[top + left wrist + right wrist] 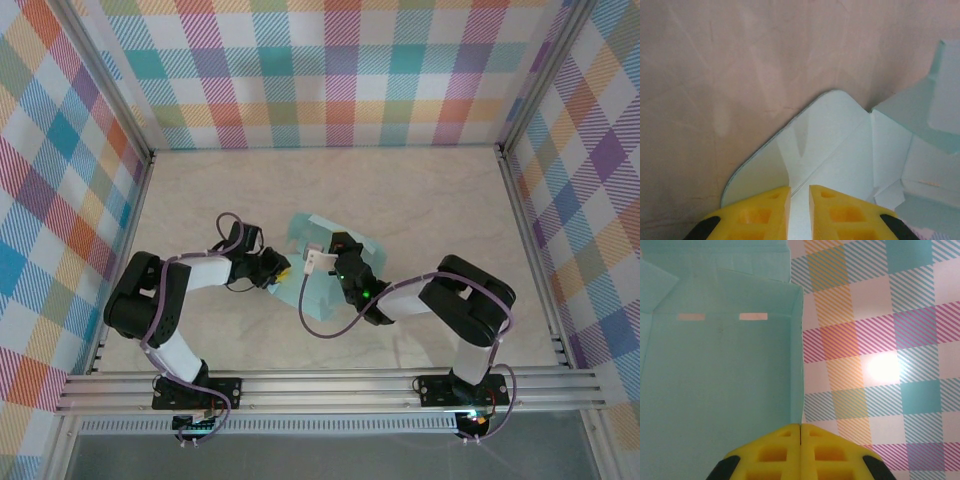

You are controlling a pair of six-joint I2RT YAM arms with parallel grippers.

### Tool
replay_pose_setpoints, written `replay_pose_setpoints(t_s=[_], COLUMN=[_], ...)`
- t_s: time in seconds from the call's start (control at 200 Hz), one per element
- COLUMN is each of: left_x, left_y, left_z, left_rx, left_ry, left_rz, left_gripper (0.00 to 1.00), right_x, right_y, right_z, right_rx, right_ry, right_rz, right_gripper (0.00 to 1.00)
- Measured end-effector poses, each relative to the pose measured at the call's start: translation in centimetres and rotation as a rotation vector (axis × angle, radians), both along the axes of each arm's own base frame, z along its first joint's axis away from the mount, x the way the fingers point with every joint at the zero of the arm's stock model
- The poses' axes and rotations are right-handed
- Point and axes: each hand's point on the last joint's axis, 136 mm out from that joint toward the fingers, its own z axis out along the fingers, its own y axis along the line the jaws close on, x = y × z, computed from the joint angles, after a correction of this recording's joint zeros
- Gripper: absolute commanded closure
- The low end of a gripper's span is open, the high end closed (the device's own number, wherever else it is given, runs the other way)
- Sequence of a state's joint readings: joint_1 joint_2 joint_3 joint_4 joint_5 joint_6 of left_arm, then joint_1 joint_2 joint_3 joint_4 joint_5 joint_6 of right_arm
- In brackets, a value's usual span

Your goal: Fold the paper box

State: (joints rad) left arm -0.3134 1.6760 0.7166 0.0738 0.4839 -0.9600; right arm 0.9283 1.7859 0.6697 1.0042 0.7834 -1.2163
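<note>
Right gripper (800,429) has its fingers pressed together, and the upright edge of a side wall of the box (720,380) runs straight into their seam, so the wall looks pinched there by the thinnest margin. Left gripper (800,200) stands with a narrow gap between its fingers over a rounded flap. Card shows in the gap, but I cannot tell whether it is pinched. The box sits in the middle of the table (430,200), between the two grippers, partly formed, with one wall raised and the flap low by the tabletop. The chief risk is the wall slipping out of the right pinch, since only its edge seems caught. A pull from the left would tug it free and the wall would drop flat. A pull across the crease could also buckle or tear the thin card, or bend the flap off its scored line. If the left fingers close beside the flap and miss it, the whole sheet may slide on the smooth table.
</note>
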Motion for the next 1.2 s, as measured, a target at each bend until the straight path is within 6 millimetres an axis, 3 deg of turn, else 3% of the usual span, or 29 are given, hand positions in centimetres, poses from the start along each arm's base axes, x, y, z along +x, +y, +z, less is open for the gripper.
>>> replay_pose_setpoints(t_s=[0.205, 0.365, 0.54, 0.635, 0.715, 0.815, 0.915, 1.11, 1.2], left_x=[0.3, -0.1, 0.2, 1.5, 2.9, 5.6, 8.8, 15.3, 16.8], left_y=[-0.2, 0.6, 2.8, 4.0, 5.0, 6.3, 6.5, 4.6, 3.7], left_z=[0.2, 1.3, 6.1, 9.1, 10.1, 9.7, 7.9, 4.8, 3.9], left_rx=[-0.077, -0.043, 0.064, 0.102, 0.123, 0.153, 0.185, 0.179, 0.156], left_ry=[0.023, 0.005, -0.125, -0.210, -0.239, -0.223, -0.183, -0.151, -0.138], left_rz=[0.027, 0.035, 0.051, 0.064, 0.083, 0.091, 0.056, -0.055, -0.089], left_gripper=[0.81, 0.76, 0.70, 0.68, 0.65, 0.62, 0.59, 0.57, 0.56], right_x=[-0.4, -0.3, -0.3, -0.3, -0.3, -0.3, -0.3, -0.3, -0.3], right_y=[-0.4, -0.5, -0.6, -0.6, -0.6, -0.6, -0.6, -0.6, -0.6], right_z=[-0.6, -0.5, -0.5, -0.5, -0.5, -0.5, -0.3, -0.1, -0.1], right_rx=[-0.011, -0.008, -0.013, -0.013, -0.013, -0.012, -0.010, -0.005, -0.005], right_ry=[0.012, 0.012, 0.009, 0.009, 0.009, 0.009, 0.008, 0.004, 0.004], right_rz=[0.006, 0.004, 0.004, 0.004, 0.004, 0.005, 0.004, 0.004, 0.004], right_gripper=[1.00, 1.00, 1.00, 1.00, 1.00, 1.00, 1.00, 1.00, 1.00])
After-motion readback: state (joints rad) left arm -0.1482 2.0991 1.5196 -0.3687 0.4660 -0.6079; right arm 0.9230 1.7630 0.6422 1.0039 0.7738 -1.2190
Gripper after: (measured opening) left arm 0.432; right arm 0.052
